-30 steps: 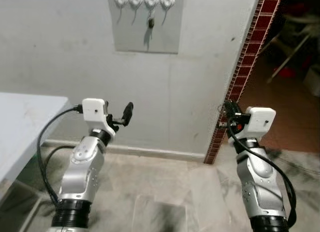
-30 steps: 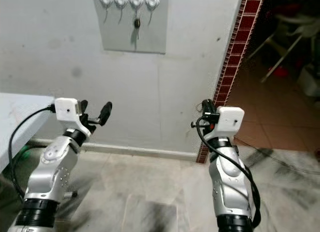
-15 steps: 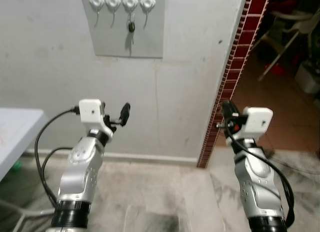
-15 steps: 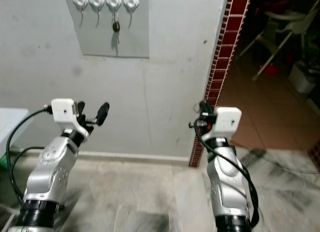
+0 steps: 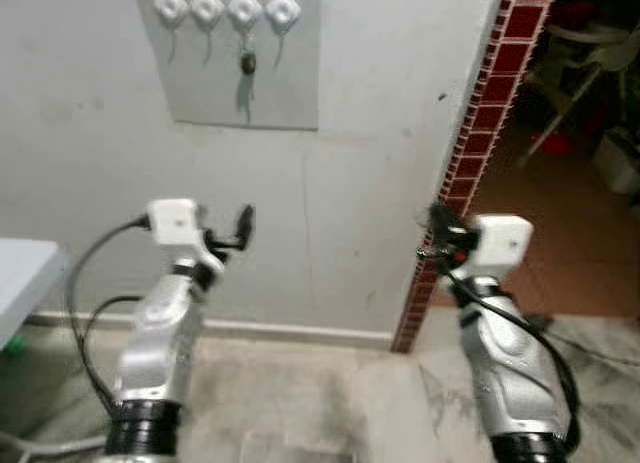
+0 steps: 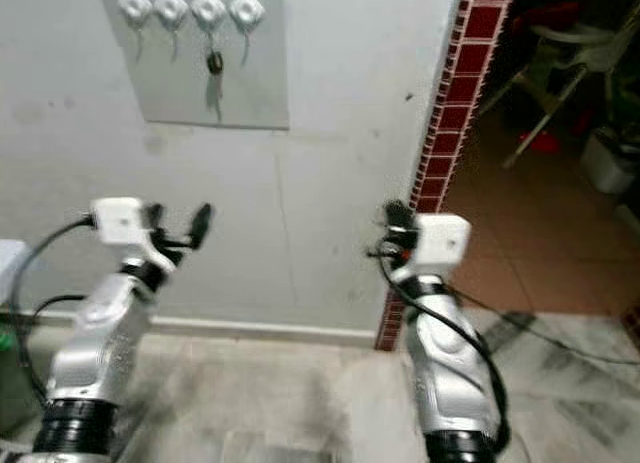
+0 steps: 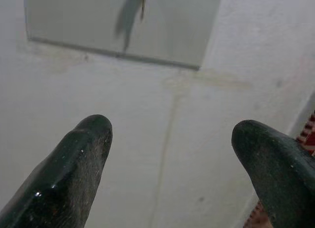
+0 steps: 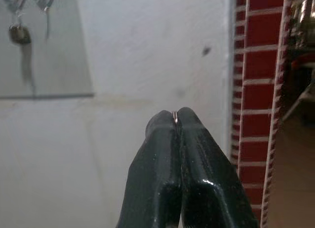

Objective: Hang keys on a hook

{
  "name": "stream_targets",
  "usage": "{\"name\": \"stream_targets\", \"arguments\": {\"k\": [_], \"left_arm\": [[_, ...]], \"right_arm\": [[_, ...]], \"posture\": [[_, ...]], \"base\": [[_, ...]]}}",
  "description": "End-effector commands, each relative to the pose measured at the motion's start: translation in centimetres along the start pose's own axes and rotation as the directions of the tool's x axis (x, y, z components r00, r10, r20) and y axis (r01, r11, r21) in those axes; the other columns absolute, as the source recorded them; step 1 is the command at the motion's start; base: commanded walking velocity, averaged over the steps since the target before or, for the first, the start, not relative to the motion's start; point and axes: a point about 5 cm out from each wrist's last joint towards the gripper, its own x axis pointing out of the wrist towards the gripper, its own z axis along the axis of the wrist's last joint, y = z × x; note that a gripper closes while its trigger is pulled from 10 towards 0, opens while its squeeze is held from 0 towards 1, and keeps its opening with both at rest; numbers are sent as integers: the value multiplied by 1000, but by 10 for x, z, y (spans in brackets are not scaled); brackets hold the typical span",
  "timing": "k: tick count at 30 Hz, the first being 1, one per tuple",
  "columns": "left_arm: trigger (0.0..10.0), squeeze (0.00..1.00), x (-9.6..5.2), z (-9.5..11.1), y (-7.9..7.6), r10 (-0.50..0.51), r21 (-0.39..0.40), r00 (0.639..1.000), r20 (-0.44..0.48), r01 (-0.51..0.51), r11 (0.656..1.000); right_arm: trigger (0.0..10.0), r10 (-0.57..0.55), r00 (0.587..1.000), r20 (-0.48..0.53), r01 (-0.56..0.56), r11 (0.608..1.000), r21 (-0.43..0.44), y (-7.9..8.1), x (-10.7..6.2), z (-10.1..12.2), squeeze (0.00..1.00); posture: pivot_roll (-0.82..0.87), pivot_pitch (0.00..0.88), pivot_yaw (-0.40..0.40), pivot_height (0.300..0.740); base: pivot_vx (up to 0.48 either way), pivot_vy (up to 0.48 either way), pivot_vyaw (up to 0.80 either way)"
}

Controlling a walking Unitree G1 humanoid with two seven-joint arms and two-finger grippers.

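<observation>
So my right gripper (image 8: 177,120) is pinched shut on a thin key ring (image 8: 174,116) — the hooks (image 5: 283,7) sit well above and to its left, on the wall panel (image 5: 290,83). Left gripper (image 7: 170,139) gapes, empty.

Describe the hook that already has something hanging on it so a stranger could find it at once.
Start at the grey panel mounted high on the white wall, left of the red brick strip. Four white hooks run along its top edge. The one you want is the third hook from the left, the only one with a small dark key dangling below it.
</observation>
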Motion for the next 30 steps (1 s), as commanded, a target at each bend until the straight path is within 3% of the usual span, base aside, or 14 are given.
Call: {"name": "stream_targets", "arguments": {"k": [1,20,30], "left_arm": [[10000,0,-1,5,10,32,6,999,7,-32,999],[10000,0,-1,4,11,39,2,999,1,-39,999],[10000,0,-1,3,7,17,70,1000,-5,-16,997]], "right_arm": [[10000,39,999,27,-40,999,20,12,5,6,0],[10000,40,999,19,-40,999,22,13,3,5,0],[10000,37,999,18,-38,999,25,12,2,5,0]], "posture": [[12,0,10,732],[11,0,11,732],[9,0,11,732]], "base": [[330,0,0],[285,318,0],[374,136,0]]}}
